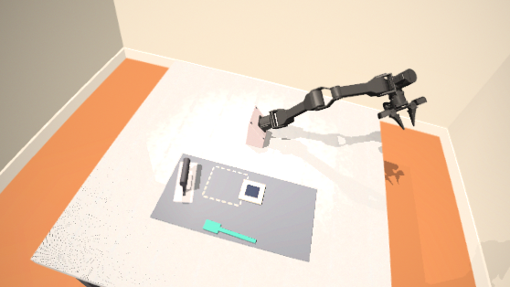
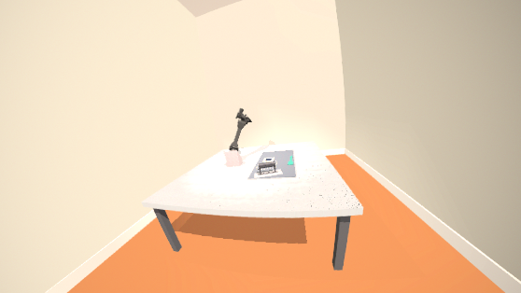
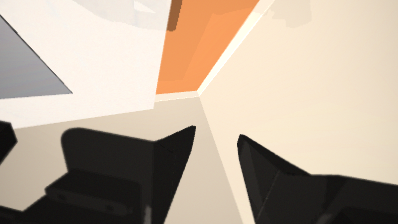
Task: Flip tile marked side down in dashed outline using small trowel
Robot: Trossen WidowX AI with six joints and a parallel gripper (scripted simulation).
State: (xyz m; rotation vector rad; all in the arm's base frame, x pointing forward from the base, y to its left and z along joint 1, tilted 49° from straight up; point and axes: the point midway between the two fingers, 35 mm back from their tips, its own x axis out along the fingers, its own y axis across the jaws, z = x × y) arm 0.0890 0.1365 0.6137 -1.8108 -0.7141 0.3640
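The tile [image 1: 252, 191] [image 2: 269, 160] lies flat on the grey mat [image 1: 283, 219] [image 2: 288, 173], white with a dark blue square on its upper face. It overlaps the right side of the dashed outline [image 1: 237, 205]. A dark-handled tool [image 1: 185, 173] [image 2: 267, 165] rests on a white base at the mat's left end in the top view. A teal tool [image 1: 211, 226] [image 2: 290, 161] with a square blade and thin handle lies near the mat's front edge. Which is the small trowel is unclear. My gripper [image 1: 409, 126] [image 3: 216, 134] is open and empty, high and far right of the mat.
The arm reaches right from its pinkish base plate [image 1: 256, 137] behind the mat. The table's right edge [image 1: 386, 206] is near the gripper, with orange floor [image 1: 434, 206] beyond. Cream walls stand behind and to the right.
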